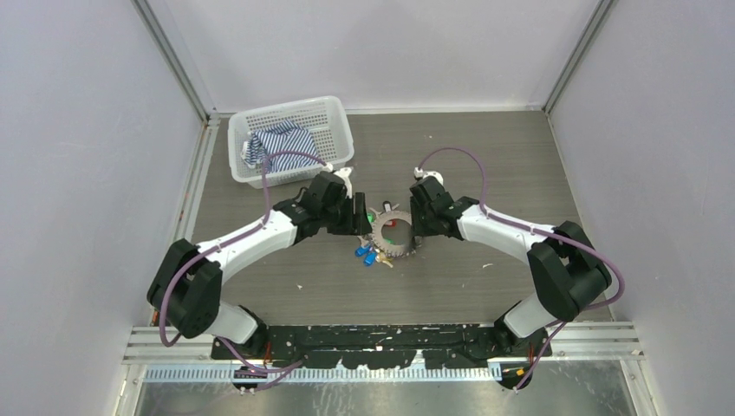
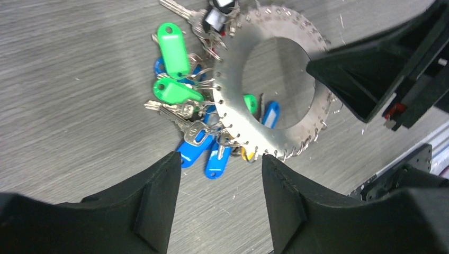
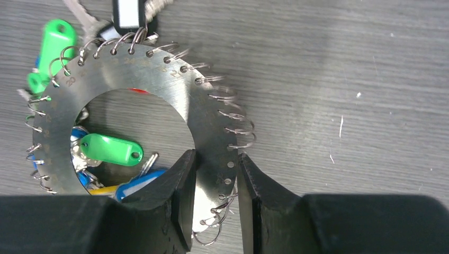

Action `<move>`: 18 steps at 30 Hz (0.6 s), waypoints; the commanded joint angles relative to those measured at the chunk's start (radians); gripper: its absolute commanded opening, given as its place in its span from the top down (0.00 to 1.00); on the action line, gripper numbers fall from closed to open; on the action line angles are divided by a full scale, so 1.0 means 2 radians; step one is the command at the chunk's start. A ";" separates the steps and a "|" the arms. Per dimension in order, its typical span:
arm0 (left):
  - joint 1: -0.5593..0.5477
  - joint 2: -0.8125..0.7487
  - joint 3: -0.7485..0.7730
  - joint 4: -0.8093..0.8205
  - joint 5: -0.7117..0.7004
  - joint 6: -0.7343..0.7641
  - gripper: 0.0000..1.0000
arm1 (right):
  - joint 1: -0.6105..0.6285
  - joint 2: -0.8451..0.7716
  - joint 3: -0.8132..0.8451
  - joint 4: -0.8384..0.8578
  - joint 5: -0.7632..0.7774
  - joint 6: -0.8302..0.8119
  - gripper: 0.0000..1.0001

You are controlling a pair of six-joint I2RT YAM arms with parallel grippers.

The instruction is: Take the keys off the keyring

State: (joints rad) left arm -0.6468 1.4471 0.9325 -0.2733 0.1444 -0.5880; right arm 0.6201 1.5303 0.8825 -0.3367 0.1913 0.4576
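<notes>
Grey wood-grain tabletop (image 1: 485,156) enclosed by plain pale walls (image 1: 390,52) with aluminium corner posts (image 1: 172,61).

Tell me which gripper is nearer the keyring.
Right. The right gripper grips the keyring across its flat band, one finger inside the hole, one outside. The left gripper stands open at the opposite rim, by the tagged keys, not holding it.
</notes>
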 commanded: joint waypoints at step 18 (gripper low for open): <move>-0.062 -0.195 -0.181 0.183 -0.039 -0.026 0.60 | 0.001 -0.034 0.094 -0.053 -0.061 0.004 0.99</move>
State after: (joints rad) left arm -0.7521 1.1053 0.6136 -0.0456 0.1173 -0.6327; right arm 0.6197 1.5265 1.0088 -0.4389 0.1078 0.4435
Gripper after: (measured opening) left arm 0.415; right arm 0.353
